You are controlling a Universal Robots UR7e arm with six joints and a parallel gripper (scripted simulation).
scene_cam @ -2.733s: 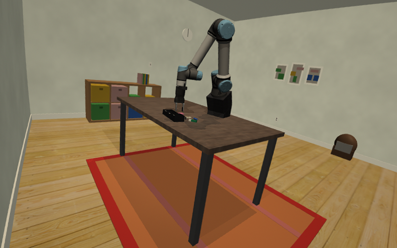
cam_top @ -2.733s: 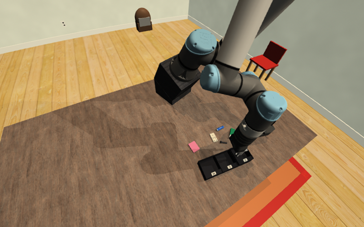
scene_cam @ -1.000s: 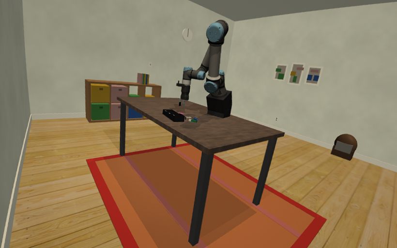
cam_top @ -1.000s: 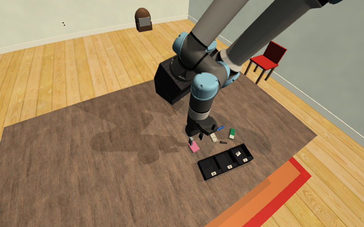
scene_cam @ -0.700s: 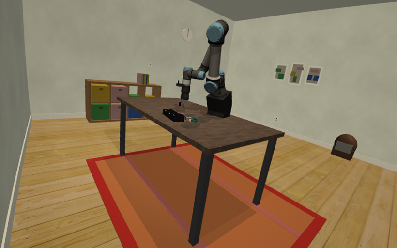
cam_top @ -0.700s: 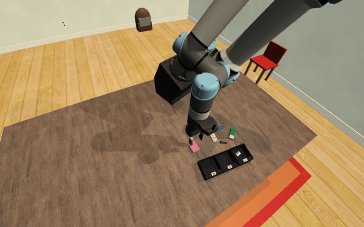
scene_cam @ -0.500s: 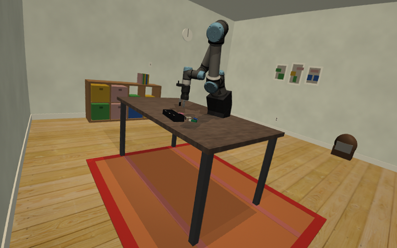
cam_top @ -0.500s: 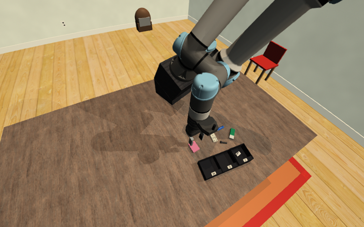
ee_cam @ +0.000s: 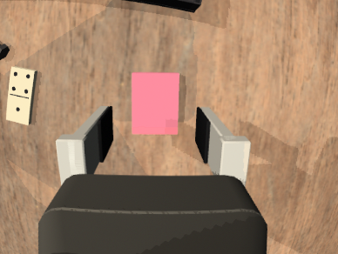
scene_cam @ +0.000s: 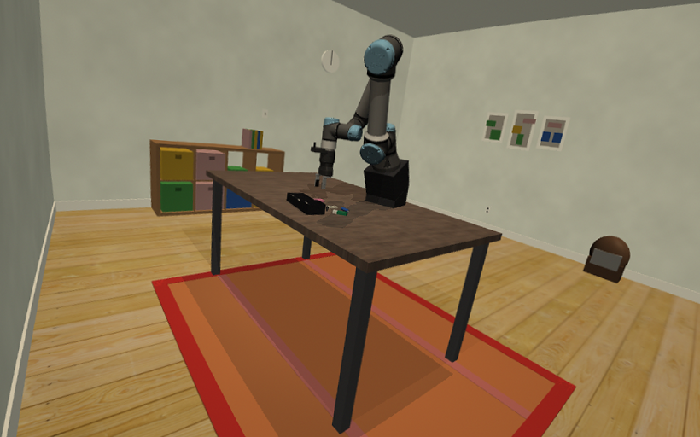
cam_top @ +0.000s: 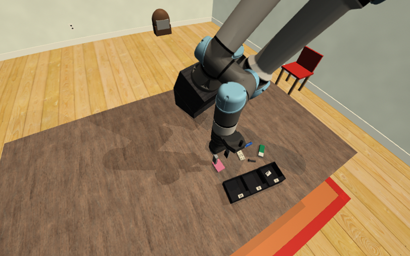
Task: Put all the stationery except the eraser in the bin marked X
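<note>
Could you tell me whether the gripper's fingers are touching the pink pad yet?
Apart. The wrist view shows bare table between each finger and the pink pad; the gripper is open.

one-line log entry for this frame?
gripper: open, empty | above pink block, fingers straddling it | block flat on table | bins: on table

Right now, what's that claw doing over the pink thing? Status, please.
Gripper open, empty, above the table. Pink pad flat on the table, lined up between the fingers. Domino off to one side; nothing blocking.

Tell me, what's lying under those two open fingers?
A flat pink block lies on the wooden table below the open gripper, untouched. The gripper's dark body hides whatever lies beneath it.
</note>
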